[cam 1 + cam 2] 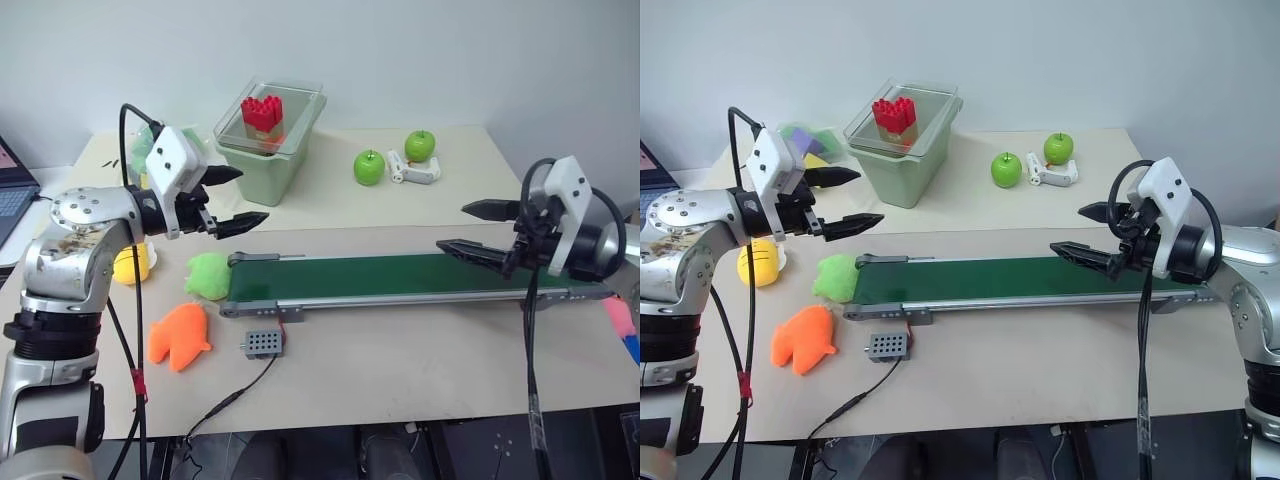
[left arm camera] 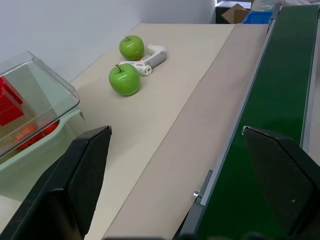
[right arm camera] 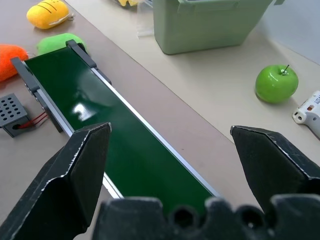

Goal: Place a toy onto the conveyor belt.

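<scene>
The toy (image 1: 758,262), a yellow oval plush with thin dark lines, lies on the table off the belt's left end, partly behind my left arm. It is also in the right wrist view, toy (image 3: 48,13). The conveyor belt (image 1: 400,278) is long and dark green in a grey frame, and runs across the middle of the table. My left gripper (image 1: 250,195) hovers above the belt's left end, open and empty, pointing right. Over the belt's right end my right gripper (image 1: 452,227) hangs open and empty, pointing left.
A light green plush (image 1: 207,274) touches the belt's left end, with an orange plush (image 1: 180,336) in front of it. The grey control box (image 1: 261,343) sits by the frame. Behind stand a lidded green bin (image 1: 265,150) with red bricks (image 1: 262,112), two green apples (image 1: 369,167) and a white gadget (image 1: 415,171).
</scene>
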Action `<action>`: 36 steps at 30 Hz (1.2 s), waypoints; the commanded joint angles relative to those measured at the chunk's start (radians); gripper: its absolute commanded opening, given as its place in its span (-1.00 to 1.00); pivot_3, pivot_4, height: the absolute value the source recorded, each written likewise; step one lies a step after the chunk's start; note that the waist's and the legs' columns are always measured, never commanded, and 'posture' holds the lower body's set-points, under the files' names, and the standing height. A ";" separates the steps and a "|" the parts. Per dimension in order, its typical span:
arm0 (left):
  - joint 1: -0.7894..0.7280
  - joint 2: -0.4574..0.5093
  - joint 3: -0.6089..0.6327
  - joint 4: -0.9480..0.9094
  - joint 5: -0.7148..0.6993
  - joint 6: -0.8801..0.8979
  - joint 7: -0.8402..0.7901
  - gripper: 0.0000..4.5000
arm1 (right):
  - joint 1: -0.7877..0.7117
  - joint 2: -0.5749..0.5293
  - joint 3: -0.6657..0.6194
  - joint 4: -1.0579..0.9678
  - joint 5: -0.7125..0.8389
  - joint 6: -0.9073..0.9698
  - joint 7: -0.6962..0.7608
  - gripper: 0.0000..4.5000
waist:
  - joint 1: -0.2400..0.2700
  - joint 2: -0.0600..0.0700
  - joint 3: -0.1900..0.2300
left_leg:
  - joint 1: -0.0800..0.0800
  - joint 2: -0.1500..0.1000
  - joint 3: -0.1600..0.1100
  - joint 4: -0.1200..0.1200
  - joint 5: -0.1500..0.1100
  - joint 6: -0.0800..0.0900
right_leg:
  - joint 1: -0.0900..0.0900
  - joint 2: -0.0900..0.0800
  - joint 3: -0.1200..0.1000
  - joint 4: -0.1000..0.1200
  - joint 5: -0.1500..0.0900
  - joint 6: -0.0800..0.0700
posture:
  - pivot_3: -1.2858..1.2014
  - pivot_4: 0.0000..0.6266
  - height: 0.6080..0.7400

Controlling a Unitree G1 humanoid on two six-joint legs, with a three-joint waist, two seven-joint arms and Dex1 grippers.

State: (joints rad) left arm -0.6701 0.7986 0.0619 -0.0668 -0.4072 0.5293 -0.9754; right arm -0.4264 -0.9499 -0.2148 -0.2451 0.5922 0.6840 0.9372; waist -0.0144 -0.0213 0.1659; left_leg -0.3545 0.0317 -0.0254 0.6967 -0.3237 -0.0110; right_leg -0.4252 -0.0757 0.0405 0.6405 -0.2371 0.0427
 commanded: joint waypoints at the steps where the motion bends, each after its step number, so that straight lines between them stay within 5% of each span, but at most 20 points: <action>1: 0.000 0.018 0.016 -0.045 -0.027 0.009 -0.025 0.99 | -0.018 0.001 -0.025 -0.010 -0.003 -0.029 -0.004 1.00 | 0.000 0.000 0.000 | 0.000 0.000 0.000 0.000 0.000 0.000 | 0.000 0.000 0.000 0.000 0.000 0.000 | 0.03 -0.52 1.00; 21: 0.117 0.050 0.096 -0.050 -0.049 0.049 0.008 0.99 | -0.050 0.039 0.031 0.033 -0.040 -0.044 0.006 1.00 | -0.001 0.000 0.000 | 0.000 0.000 0.000 0.000 0.000 0.000 | 0.000 0.000 0.000 0.000 0.000 0.000 | 0.03 -0.52 1.00; 36: 0.102 0.007 0.314 0.380 0.118 -0.004 0.487 0.99 | -0.074 0.051 0.054 0.044 -0.061 -0.046 0.014 1.00 | 0.003 0.000 0.000 | 0.000 0.000 0.000 0.000 0.000 0.000 | 0.000 -0.001 -0.001 0.000 0.000 0.000 | 0.03 -0.52 1.00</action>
State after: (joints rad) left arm -0.5444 0.8026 0.3427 0.3041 -0.3118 0.5410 -0.5479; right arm -0.4921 -0.8929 -0.1279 -0.1795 0.5318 0.6600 0.9558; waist -0.0118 -0.0214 0.1659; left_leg -0.3544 0.0313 -0.0259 0.6966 -0.3233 -0.0117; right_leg -0.4253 -0.0765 0.0394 0.6406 -0.2371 0.0429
